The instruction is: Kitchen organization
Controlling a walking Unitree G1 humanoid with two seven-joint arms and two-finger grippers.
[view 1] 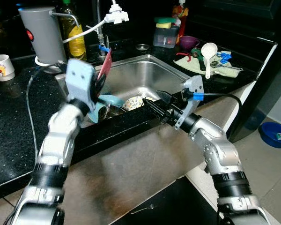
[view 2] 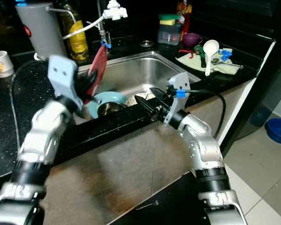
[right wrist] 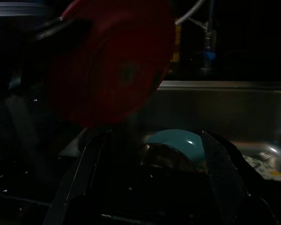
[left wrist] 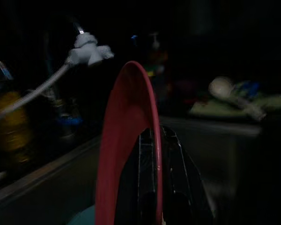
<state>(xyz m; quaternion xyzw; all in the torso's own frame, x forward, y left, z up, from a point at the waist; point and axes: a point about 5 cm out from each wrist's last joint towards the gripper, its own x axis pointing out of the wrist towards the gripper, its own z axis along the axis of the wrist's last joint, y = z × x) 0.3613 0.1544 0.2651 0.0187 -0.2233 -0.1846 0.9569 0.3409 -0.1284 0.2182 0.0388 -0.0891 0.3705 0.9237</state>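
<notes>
My left gripper [view 1: 99, 85] is shut on the lower edge of a red plate [view 1: 104, 65], holding it upright over the left side of the steel sink [view 1: 152, 72]. The plate's rim [left wrist: 126, 140] rises between the fingers in the left wrist view. In the sink lie a teal bowl [view 1: 110, 99], a steel bowl [view 1: 111, 111] and a patterned plate [view 1: 133, 102]. My right gripper [view 1: 151, 99] hovers open at the sink's front edge, pointing in towards the dishes. Its wrist view faces the red plate [right wrist: 112, 61] and the teal bowl [right wrist: 175, 140].
A grey water filter, an oil bottle [view 1: 76, 35] and a tap with a white hose [view 1: 114, 16] stand behind the sink. A mug [view 1: 1, 65] sits far left. A green cloth with a white ladle [view 1: 208, 51] lies right. A blue basin [view 1: 274, 133] is on the floor.
</notes>
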